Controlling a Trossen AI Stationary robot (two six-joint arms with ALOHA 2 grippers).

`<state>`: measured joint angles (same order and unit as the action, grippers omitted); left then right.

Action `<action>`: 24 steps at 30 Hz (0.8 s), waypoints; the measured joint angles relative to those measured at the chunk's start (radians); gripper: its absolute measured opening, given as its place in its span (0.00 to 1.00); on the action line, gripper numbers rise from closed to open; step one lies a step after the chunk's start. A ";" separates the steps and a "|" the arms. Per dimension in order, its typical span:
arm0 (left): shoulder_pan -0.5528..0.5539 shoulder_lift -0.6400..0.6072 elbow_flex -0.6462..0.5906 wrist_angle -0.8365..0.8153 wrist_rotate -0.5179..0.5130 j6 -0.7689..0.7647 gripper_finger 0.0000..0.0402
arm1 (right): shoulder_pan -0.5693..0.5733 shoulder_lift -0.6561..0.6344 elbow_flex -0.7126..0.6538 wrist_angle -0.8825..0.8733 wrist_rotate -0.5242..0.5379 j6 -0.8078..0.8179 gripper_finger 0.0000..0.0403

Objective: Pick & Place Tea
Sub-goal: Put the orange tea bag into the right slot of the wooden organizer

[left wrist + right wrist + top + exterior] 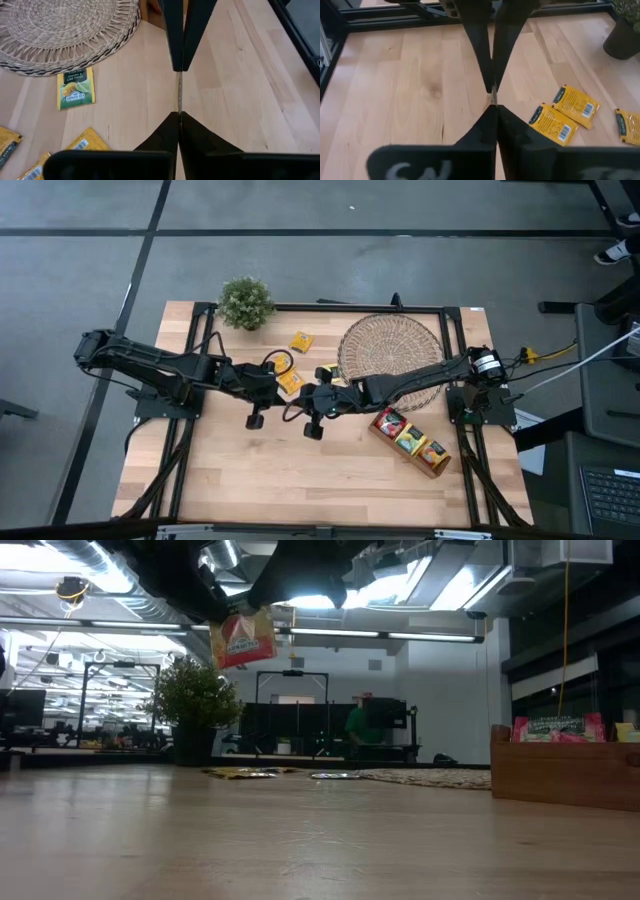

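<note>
Right gripper (492, 106) and left gripper (179, 114) both pinch one tea sachet (243, 640) edge-on between them; we judge the tray (560, 778) nearer the right.

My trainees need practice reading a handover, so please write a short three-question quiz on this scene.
1. True or false: the tea bag in the air is pinched by the left claw and the right claw at once.
2. Where does the wooden tray stand? A: on the round mat. B: on the table, on the right arm's side. C: under the plant.
3. Short answer: does the held tea bag touch the table?

Key: 1 true. 2 B. 3 no, it hangs clear above the table.
</note>
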<state>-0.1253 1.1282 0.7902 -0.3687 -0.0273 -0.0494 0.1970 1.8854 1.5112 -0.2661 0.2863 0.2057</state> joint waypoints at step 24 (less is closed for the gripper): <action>0.000 0.000 0.000 -0.002 0.023 0.003 0.02 | 0.099 -0.030 -0.001 -0.176 -0.162 0.296 0.01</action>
<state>-0.1257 1.1282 0.7902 -0.3706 -0.0044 -0.0463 0.2959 1.8557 1.5105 -0.4423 0.1241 0.5022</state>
